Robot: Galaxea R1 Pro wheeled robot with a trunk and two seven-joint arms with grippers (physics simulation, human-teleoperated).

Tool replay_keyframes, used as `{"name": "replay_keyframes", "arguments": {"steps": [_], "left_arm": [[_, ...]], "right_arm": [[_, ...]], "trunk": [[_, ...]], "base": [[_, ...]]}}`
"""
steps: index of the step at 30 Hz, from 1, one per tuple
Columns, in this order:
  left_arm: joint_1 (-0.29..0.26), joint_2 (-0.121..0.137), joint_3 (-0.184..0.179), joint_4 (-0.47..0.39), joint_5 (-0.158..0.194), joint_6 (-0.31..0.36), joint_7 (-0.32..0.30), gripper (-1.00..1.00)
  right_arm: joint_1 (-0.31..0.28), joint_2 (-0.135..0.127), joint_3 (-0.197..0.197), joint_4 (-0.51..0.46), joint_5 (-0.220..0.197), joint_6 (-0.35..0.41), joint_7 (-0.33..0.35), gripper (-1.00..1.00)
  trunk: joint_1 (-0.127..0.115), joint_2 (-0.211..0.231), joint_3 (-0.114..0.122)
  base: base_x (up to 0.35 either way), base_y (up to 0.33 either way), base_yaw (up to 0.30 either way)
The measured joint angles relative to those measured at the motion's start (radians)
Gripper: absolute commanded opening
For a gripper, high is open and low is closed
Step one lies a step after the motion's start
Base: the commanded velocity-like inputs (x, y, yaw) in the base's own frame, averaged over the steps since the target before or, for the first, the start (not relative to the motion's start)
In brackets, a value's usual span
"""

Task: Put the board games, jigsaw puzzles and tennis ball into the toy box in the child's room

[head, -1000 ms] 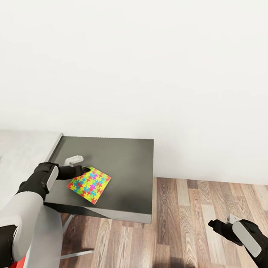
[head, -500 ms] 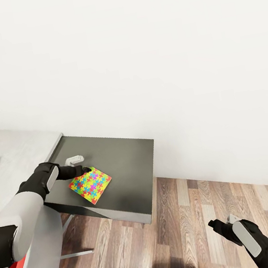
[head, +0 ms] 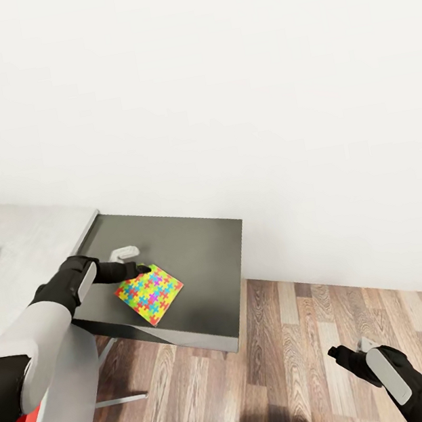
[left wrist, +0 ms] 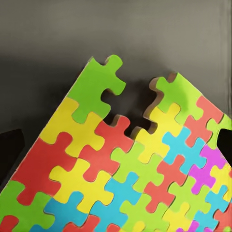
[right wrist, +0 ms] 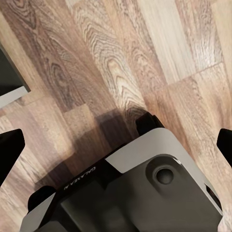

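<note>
White wall backs the dark desk [head: 198, 254]; your left tool [head: 137, 269] is open over the puzzle's top corner. Right tool [head: 345, 356] hangs apart over floor. Boxing remains.

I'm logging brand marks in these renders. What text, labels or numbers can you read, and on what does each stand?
"GALAXEA", light letters, small but legible, on the black part of the robot base seen over the wood floor in the right wrist view.
The jigsaw puzzle bears no print, only coloured pieces.
No other text on the desk or wall.
</note>
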Motion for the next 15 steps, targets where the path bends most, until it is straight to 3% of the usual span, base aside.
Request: {"name": "replay_keyframes", "arguments": {"steps": [15], "left_arm": [[0.0,-0.005,-0.007,0.0,0.0,0.003,-0.036,1.0]], "right_arm": [[0.0,-0.002,0.0,0.0,0.0,0.0,0.0,1.0]], "trunk": [[0.0,0.0,0.0]], "base": [[0.0,0.0,0.0]]}}
